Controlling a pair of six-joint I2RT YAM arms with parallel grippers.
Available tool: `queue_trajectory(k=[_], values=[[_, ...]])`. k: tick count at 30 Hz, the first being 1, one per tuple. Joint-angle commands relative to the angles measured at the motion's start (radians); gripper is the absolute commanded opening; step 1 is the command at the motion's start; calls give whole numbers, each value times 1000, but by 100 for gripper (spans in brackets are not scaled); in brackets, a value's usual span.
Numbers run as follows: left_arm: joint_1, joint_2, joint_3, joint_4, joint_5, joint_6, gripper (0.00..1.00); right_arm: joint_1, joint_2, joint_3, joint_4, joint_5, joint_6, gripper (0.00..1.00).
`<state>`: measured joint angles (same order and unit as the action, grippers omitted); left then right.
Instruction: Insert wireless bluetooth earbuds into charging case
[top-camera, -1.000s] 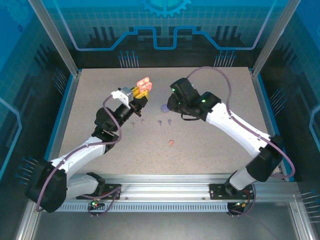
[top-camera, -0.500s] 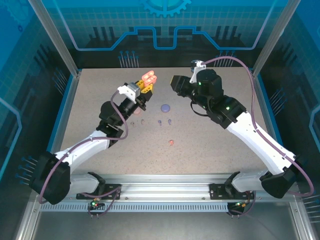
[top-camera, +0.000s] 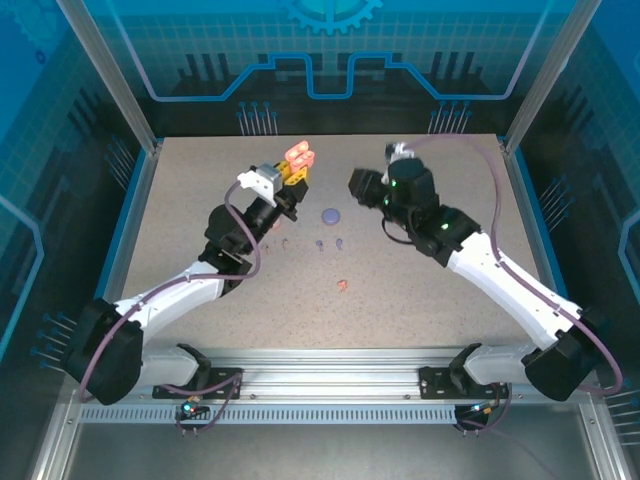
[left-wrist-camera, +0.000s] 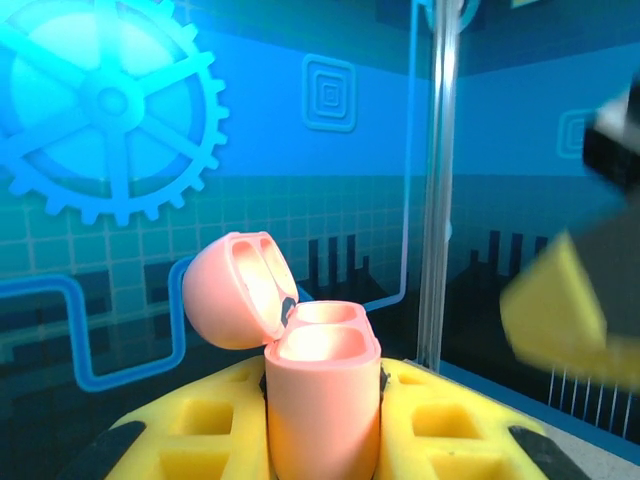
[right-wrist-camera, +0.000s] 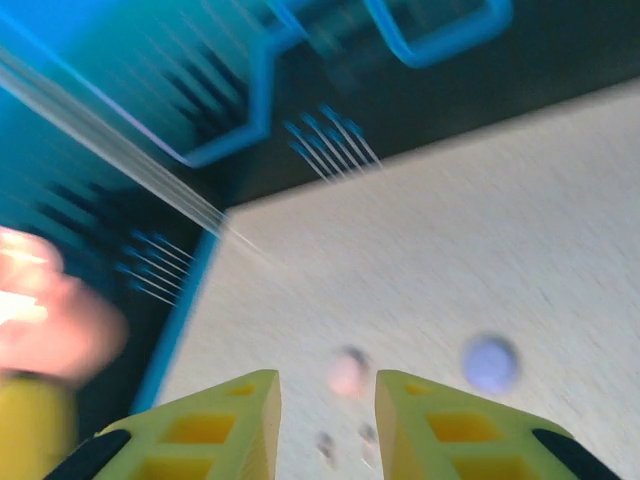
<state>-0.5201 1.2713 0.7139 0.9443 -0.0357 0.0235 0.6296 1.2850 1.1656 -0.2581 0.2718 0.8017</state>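
Right arm swung, one open pink case, two purple earbuds

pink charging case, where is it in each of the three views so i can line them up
Top external: the pink charging case is upper centre-left, lid open, clamped in the left gripper.
Left wrist: lower centre, upright between the yellow fingers, lid hinged back to the left.
Right wrist: a pink blur at the left edge.
Shared landmark: the blue-lined back wall.
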Motion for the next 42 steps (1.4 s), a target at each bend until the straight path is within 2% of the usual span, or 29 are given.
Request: queue_trajectory(k=[1, 6, 8, 12, 15, 24, 31, 42], values=[[-7, -29, -38, 8, -74, -85, 0, -46, -33, -138, -46, 29, 79, 34], [-12, -19, -41, -11, -47, -99, 0, -173, -43, -199, -96, 11, 74, 44], [-15, -13, -39, -15, -36, -97, 0, -228, -35, -198, -97, -21, 61, 53], [-15, -8, -33, -26, -16, -90, 0, -313, 34, -123, -137, -56, 31, 68], [-15, -8, -12, -65, 12, -96, 0, -345, 141, -16, -199, -67, -1, 74], [-21, 14, 18, -83, 26, -102, 0, -404, 524, 285, -307, -187, -109, 74], [-28, 41, 36, -96, 28, -99, 0, -414, 766, 488, -325, -261, -144, 73], [-30, 67, 48, -100, 25, -99, 0, -416, 1012, 715, -394, -329, -139, 70]])
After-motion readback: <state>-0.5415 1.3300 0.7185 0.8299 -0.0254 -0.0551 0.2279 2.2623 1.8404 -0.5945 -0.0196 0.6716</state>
